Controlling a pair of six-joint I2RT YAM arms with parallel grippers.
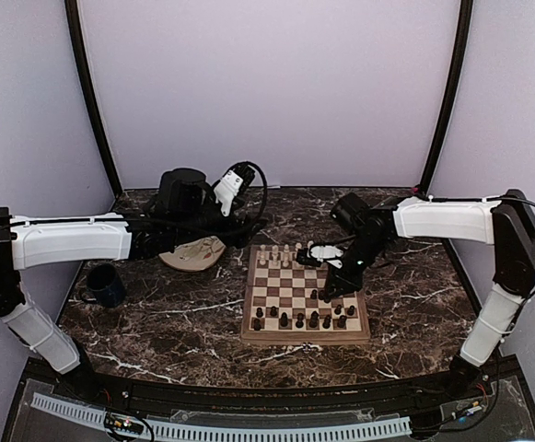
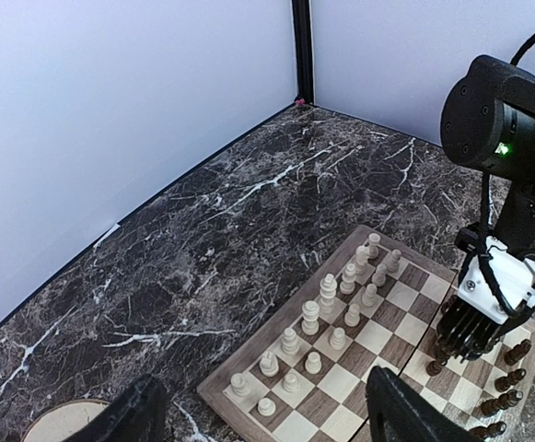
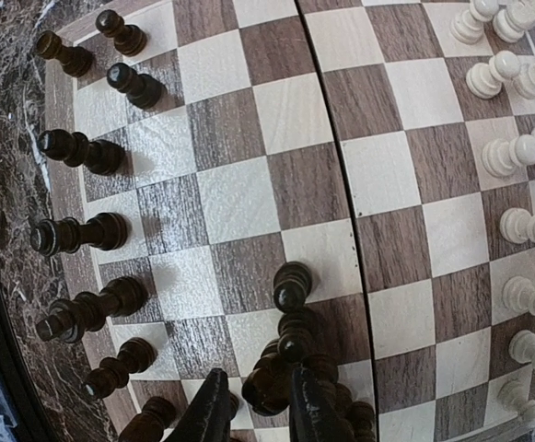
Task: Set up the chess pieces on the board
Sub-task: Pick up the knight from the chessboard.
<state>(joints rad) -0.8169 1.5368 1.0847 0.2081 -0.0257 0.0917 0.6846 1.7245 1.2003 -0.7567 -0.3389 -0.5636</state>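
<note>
The board (image 1: 304, 337) lies right of the table's centre. Pale chess pieces (image 1: 281, 255) stand in two rows along its far edge, and dark chess pieces (image 1: 299, 320) stand near its front edge. My right gripper (image 1: 330, 293) hangs low over the board's right side. In the right wrist view its fingers (image 3: 214, 410) flank a dark piece (image 3: 272, 387) in a small cluster, with a sliver of gap still showing; the gripper (image 3: 262, 414) is narrowly open. My left gripper (image 1: 233, 191) hovers left of the board, raised. It (image 2: 267, 414) is open and holds nothing.
A round cream plate (image 1: 193, 253) lies left of the board, under the left arm. A dark blue mug (image 1: 106, 285) stands further left. Pale walls and black corner posts (image 1: 92, 101) close in the marble table at the back and sides.
</note>
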